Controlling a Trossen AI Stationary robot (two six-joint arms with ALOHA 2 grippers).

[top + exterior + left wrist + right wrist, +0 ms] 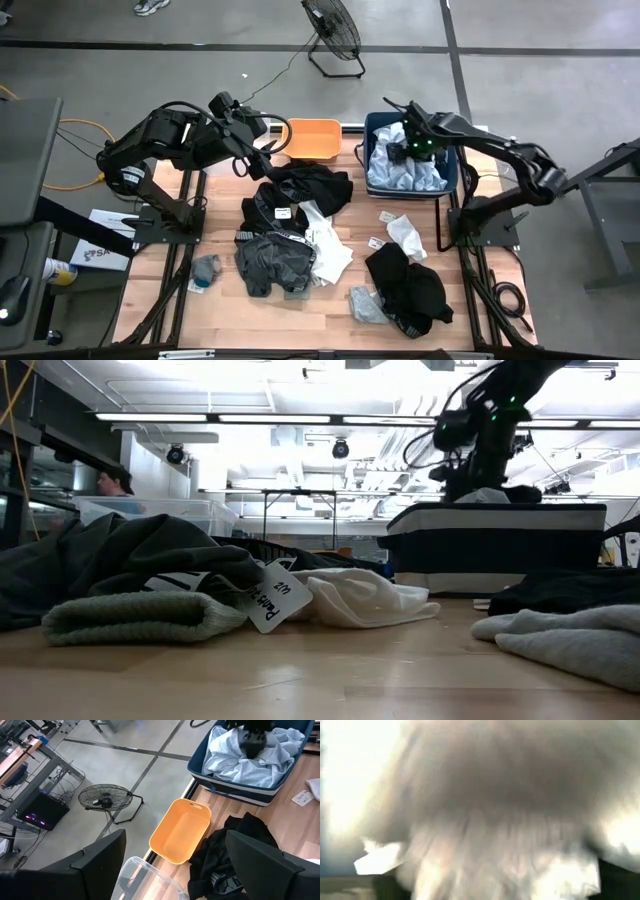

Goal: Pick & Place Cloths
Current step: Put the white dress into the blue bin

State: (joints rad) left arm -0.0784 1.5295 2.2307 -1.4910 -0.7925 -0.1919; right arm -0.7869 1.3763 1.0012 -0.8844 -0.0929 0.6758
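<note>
Pale blue cloth (405, 172) fills the navy bin (452, 170) at the table's far right; it also shows as pale blue cloth (260, 762) in the left wrist view. My right gripper (397, 152) is down on that cloth, which fills its wrist view as blurred pale cloth (485, 820). My left gripper (175, 834) hangs open and empty above the far edge, between the clear bin (145, 880) and the orange bin (313, 140). A black cloth (305, 188), a dark grey one (270, 262), a white one (328, 245) and another black one (408, 285) lie spread on the table.
Small pieces lie about: a grey-green rag (205, 268) near the left edge, a white rag (405, 235), a grey one (366, 305), and paper tags (388, 216). A floor fan (105, 800) stands beyond the far edge. A person (115, 482) shows in the room behind.
</note>
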